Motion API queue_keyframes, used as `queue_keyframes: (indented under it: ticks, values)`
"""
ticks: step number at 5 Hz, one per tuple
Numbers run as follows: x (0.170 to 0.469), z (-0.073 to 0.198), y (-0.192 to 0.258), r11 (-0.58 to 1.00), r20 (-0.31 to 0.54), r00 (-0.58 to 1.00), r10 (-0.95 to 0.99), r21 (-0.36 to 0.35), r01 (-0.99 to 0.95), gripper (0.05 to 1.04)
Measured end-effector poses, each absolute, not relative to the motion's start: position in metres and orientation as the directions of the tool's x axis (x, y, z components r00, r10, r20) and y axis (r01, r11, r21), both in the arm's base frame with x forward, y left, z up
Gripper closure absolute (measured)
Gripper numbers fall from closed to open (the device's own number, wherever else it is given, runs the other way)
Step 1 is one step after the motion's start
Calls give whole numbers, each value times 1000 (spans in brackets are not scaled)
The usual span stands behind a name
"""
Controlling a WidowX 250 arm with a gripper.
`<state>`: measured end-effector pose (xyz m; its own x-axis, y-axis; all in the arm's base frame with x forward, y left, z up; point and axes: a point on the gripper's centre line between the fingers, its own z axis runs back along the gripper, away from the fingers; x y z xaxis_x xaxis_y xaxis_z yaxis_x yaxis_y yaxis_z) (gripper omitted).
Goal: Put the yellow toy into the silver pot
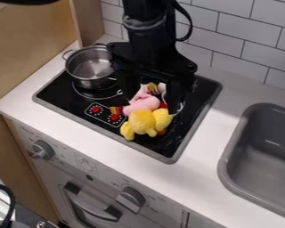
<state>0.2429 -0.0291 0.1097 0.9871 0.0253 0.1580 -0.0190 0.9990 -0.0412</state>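
My gripper (152,102) hangs down over the right part of the black stove, open, with one finger to the left and one to the right of a pink plush (144,103). The yellow toy (142,122), soft and rounded, lies on the stove against the front side of the pink plush, nearer the camera than the fingers. At the stove's back left corner stands the silver pot (91,67), upright and uncovered, with nothing visible inside. Parts of the small things behind the pink plush are hidden by the gripper.
A grey sink (228,153) is set into the white counter (225,107) at the right. The tiled wall (243,35) rises behind, and a wooden panel (34,40) stands at the left. Knobs and an oven handle (88,207) stick out from the front.
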Motion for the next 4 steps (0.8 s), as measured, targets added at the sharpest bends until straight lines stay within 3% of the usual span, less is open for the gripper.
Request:
queue_keyframes:
  ticks: [1, 3, 4]
  values:
    - [242, 103, -28, 999, 139, 990, 19, -33, -14, 83]
    - [272, 73, -3, 982, 115, 989, -91, 175, 70, 83]
    - [276, 73, 3, 971, 126, 984, -126, 220, 97, 83]
